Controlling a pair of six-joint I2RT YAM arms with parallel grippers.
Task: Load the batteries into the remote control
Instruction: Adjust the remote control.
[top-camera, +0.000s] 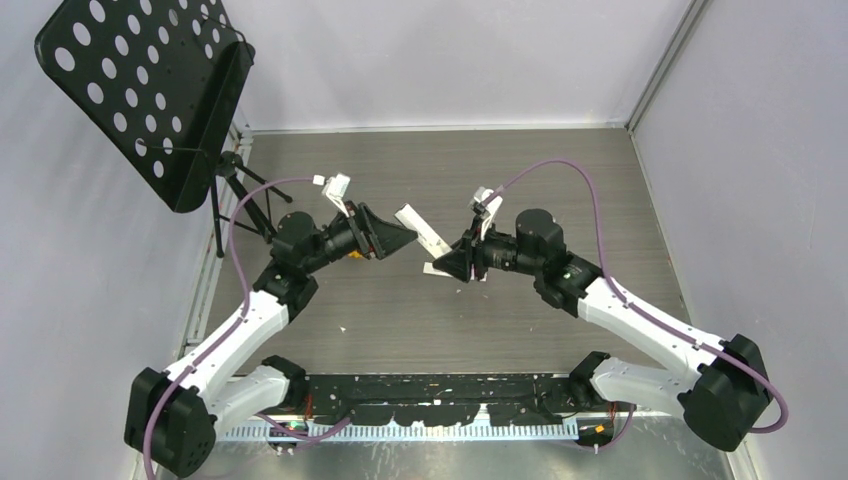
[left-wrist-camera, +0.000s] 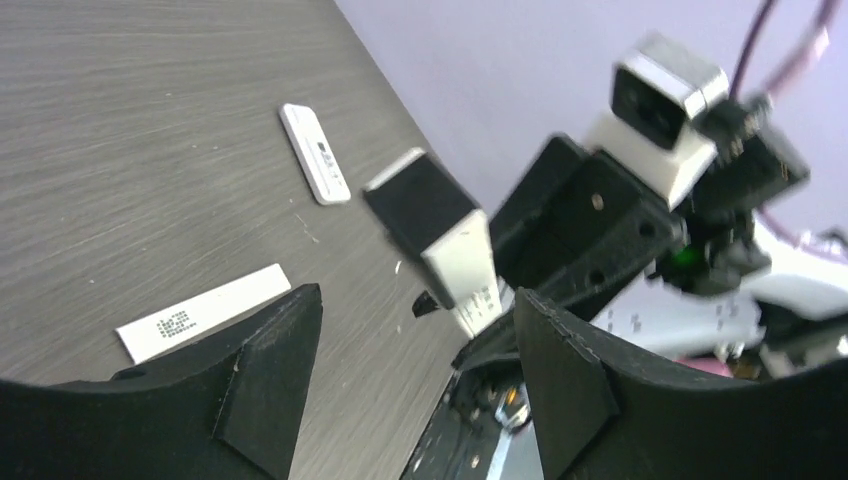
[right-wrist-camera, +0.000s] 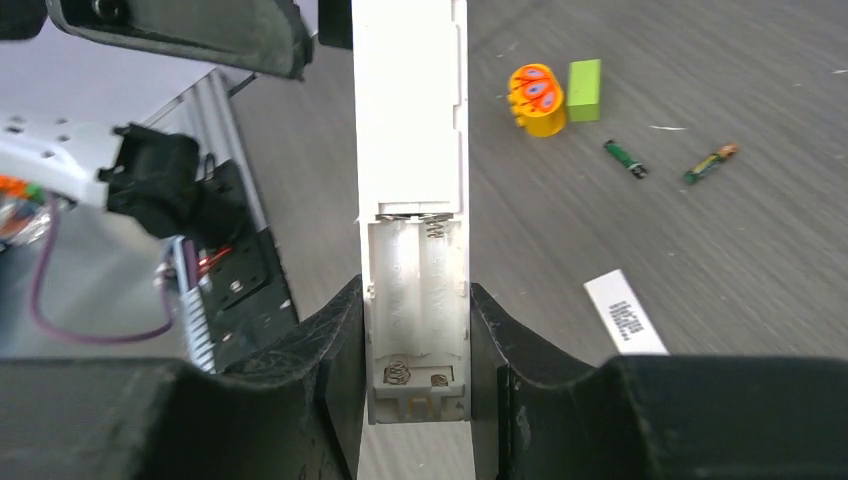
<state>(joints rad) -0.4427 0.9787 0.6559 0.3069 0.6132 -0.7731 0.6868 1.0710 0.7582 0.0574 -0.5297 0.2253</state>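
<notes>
My right gripper (right-wrist-camera: 415, 340) is shut on the lower end of a white remote control (right-wrist-camera: 412, 150). The remote's back faces the camera, and its battery bay (right-wrist-camera: 418, 290) is uncovered, with bare springs and no cells in it. In the top view the remote (top-camera: 420, 230) sticks up and left from the right gripper (top-camera: 448, 258), just in front of my left gripper (top-camera: 407, 236). The left gripper (left-wrist-camera: 415, 385) is open with nothing between its fingers, and the remote (left-wrist-camera: 440, 225) hangs a little beyond them. Two batteries (right-wrist-camera: 625, 158) (right-wrist-camera: 710, 163) lie apart on the table.
An orange toy (right-wrist-camera: 538, 98) and a green block (right-wrist-camera: 584, 88) sit near the batteries. A white barcoded strip (right-wrist-camera: 625, 312) lies flat on the table, and a second white remote (left-wrist-camera: 315, 152) lies farther off. A black perforated music stand (top-camera: 150, 90) fills the back left corner.
</notes>
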